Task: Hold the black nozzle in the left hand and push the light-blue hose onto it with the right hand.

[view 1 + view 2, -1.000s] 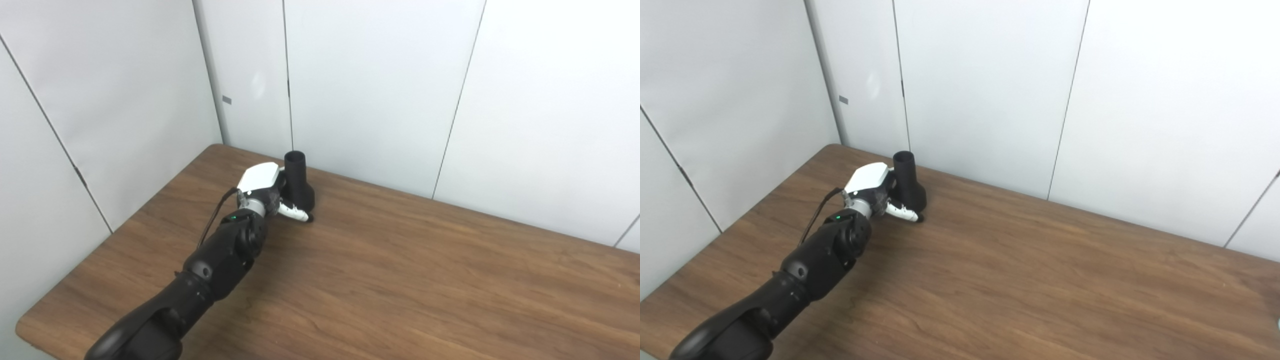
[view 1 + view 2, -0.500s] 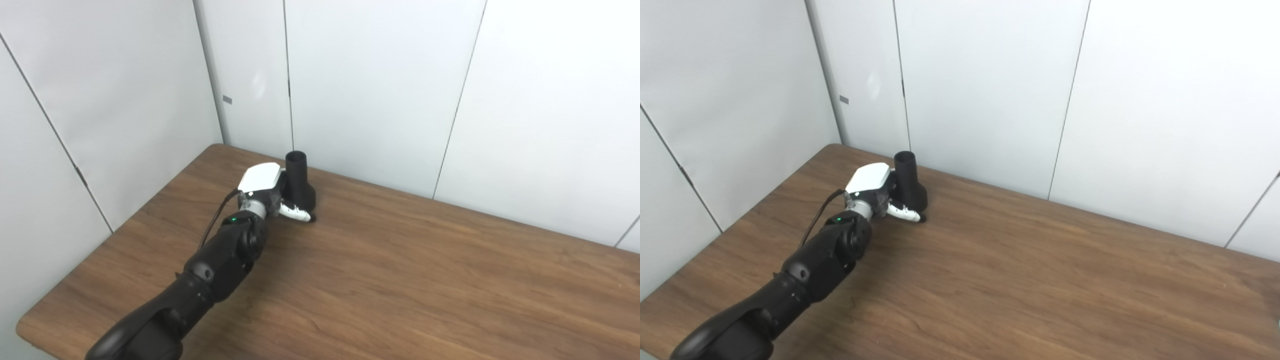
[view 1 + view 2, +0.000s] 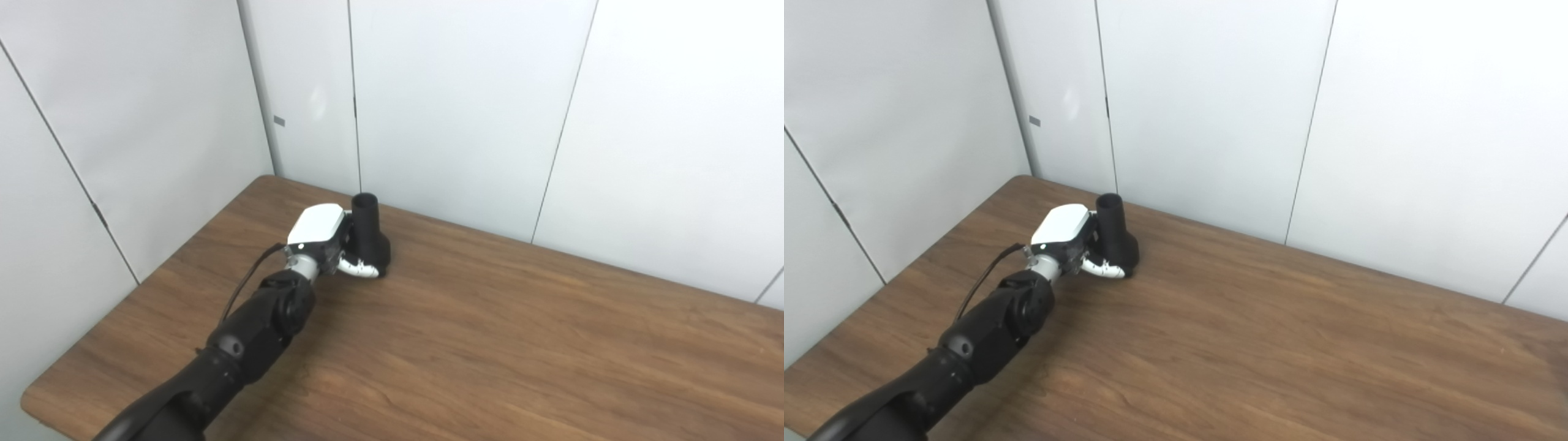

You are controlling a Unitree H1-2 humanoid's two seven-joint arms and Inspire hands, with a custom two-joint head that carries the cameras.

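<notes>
On a wooden bench (image 3: 490,343) against white panels, the left hand (image 3: 321,236) has curled its fingers (image 3: 360,269) tighter around the upright black nozzle (image 3: 369,236), securing the grip before any hose appears.

- Brown wood-grain table (image 3: 490,343) with a rounded near-left corner
- White panelled wall (image 3: 459,110) behind it, split by thin dark vertical seams
- Small grey tag (image 3: 279,121) on the wall

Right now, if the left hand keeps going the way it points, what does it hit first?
The black nozzle. The left hand is already against it, thumb curled at its flared base. Past the nozzle, the wall panels come next; depth there is unclear.
</notes>
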